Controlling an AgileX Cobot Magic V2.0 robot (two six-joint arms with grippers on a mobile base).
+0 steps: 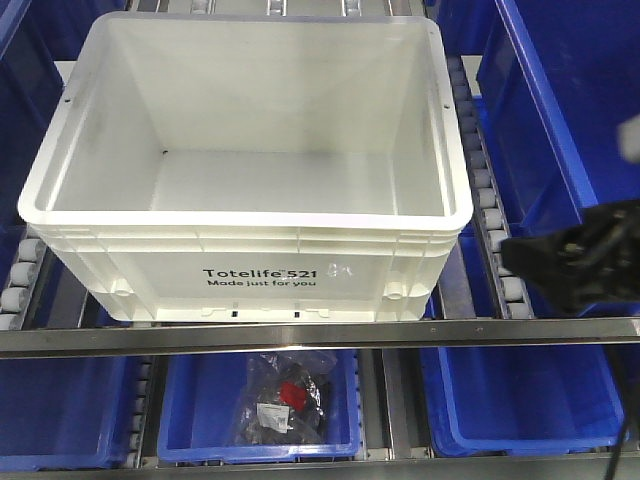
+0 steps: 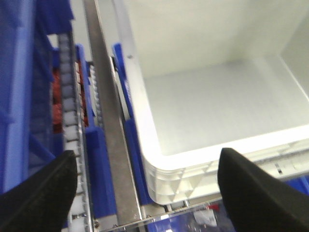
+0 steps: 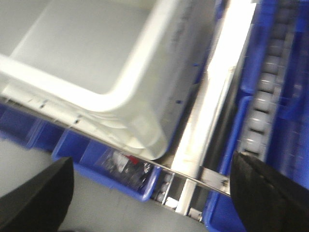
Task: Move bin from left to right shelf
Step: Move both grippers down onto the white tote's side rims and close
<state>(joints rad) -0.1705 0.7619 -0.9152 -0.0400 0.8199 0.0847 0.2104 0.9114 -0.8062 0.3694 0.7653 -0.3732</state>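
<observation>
The bin point(image 1: 250, 180) is a large white tote, empty, with black "Totelife 521" print on its front. It sits on the roller shelf in the middle of the front view. In the left wrist view, my left gripper point(image 2: 149, 193) is open wide, and the bin's point(image 2: 217, 96) near left corner lies below the gap between the fingers. My right gripper point(image 3: 152, 195) is open too, above the bin's point(image 3: 87, 48) near right corner and the shelf rail. In the front view the right gripper point(image 1: 560, 260) hangs just right of the bin, not touching it. The left gripper is out of that view.
Blue bins point(image 1: 560, 120) flank the white bin on both sides. Roller tracks point(image 1: 490, 220) run beside it. A metal rail point(image 1: 320, 335) crosses the shelf front. On the lower shelf, a blue bin point(image 1: 200, 410) holds bagged parts with a red piece.
</observation>
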